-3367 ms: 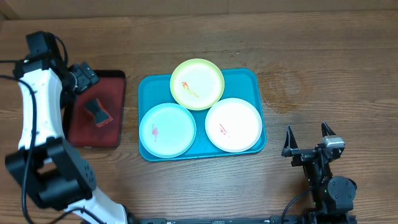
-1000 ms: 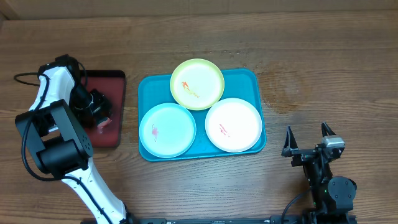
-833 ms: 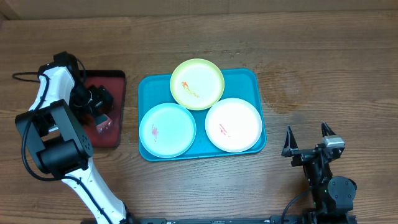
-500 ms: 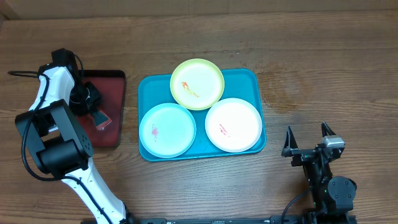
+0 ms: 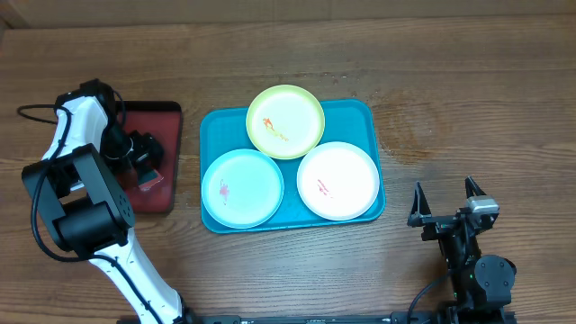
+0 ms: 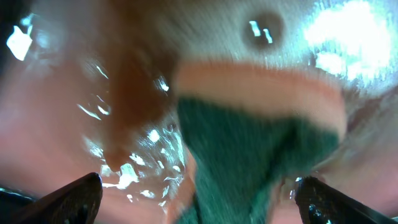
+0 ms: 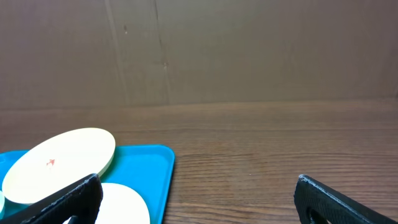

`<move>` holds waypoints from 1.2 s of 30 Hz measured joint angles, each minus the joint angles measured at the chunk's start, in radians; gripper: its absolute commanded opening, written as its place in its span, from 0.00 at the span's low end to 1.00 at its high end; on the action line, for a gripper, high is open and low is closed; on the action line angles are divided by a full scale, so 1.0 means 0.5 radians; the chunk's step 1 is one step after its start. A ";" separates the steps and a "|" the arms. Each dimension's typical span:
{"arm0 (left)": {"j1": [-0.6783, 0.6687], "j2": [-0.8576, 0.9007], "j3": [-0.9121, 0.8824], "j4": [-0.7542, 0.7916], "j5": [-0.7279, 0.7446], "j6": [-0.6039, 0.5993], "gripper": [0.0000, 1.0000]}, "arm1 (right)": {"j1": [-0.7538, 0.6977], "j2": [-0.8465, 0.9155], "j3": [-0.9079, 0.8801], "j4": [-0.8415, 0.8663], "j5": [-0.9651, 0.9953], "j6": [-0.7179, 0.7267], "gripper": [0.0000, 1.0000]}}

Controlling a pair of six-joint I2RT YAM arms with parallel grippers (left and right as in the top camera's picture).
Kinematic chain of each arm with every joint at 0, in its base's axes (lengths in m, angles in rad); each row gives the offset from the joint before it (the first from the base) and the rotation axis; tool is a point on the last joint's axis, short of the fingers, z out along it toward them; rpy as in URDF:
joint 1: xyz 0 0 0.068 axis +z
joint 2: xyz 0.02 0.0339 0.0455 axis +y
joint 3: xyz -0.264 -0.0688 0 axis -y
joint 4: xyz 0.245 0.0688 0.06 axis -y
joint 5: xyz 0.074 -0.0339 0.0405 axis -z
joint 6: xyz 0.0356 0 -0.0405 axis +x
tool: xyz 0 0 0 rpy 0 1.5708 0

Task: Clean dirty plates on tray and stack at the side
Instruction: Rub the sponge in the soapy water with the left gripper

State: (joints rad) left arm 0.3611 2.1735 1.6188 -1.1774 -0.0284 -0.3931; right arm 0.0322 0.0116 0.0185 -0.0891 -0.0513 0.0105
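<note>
The turquoise tray (image 5: 364, 112) holds three plates: a pale blue plate (image 5: 242, 187) at front left, a yellow-green plate (image 5: 285, 121) at the back overhanging the rim, and a white plate (image 5: 337, 180) at front right. Each has a small red or orange smear. My left gripper (image 5: 142, 155) is low over the dark red tray (image 5: 166, 121). In the blurred left wrist view, its open jaws (image 6: 199, 202) straddle a green and orange sponge (image 6: 249, 155). My right gripper (image 5: 447, 202) is open and empty, right of the turquoise tray (image 7: 155, 168).
The dark red tray with a black rim lies left of the turquoise tray and shows wet and glossy in the left wrist view (image 6: 56, 124). A cable (image 5: 36, 112) trails from the left arm. A brown wall stands behind the table (image 7: 249, 50).
My left arm has come down from the back left onto the dark red tray over the sponge. In the last second it shifted slightly there, nudging the sponge. The right arm and plates have not moved.
</note>
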 measured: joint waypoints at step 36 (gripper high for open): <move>0.000 0.000 0.002 0.447 -0.129 0.011 0.04 | 0.000 0.000 0.000 0.000 -0.001 0.000 1.00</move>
State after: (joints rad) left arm 0.3611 2.1735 1.6196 -0.9539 -0.0929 -0.3878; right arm 0.0322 0.0116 0.0185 -0.0891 -0.0517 0.0105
